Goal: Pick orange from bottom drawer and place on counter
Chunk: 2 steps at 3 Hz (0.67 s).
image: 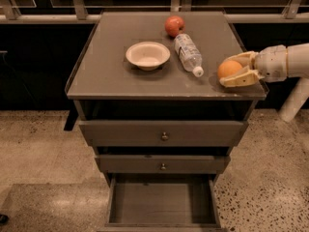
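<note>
Camera view looks down on a wooden drawer cabinet whose flat grey counter [111, 76] fills the upper middle. Below it, the bottom drawer [159, 202] stands pulled out, its bare floor showing, while the top drawer [164, 133] and middle drawer [162, 164] sit closed. A pale arm [289, 62] reaches in from the right edge. On the counter a clear plastic bottle [188, 53] lies on its side, cap toward the front, just right of a white bowl [147, 55]. The gripper [226, 73] is over the counter's front right corner, its two fingers clasped around the orange [229, 68]. A red apple [174, 25] sits at the bottle's far end. Whether the orange touches the counter cannot be told.
</note>
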Each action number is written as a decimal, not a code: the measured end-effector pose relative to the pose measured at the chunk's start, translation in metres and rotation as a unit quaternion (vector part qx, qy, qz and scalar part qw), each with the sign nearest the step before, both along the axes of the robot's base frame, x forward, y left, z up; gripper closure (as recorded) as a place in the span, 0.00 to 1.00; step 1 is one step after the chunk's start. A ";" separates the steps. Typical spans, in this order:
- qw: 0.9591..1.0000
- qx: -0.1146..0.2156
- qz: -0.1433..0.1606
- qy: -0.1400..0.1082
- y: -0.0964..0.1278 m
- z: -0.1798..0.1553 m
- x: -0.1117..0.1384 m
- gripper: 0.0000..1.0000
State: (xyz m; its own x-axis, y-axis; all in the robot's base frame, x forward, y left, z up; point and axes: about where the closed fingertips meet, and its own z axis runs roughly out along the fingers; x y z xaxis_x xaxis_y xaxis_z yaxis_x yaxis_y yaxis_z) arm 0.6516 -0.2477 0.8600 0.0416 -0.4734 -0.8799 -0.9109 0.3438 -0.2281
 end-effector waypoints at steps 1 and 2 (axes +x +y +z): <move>1.000 0.000 0.000 0.000 0.000 0.000 0.000 0.81; 1.000 0.000 0.000 0.000 0.000 0.000 0.000 0.58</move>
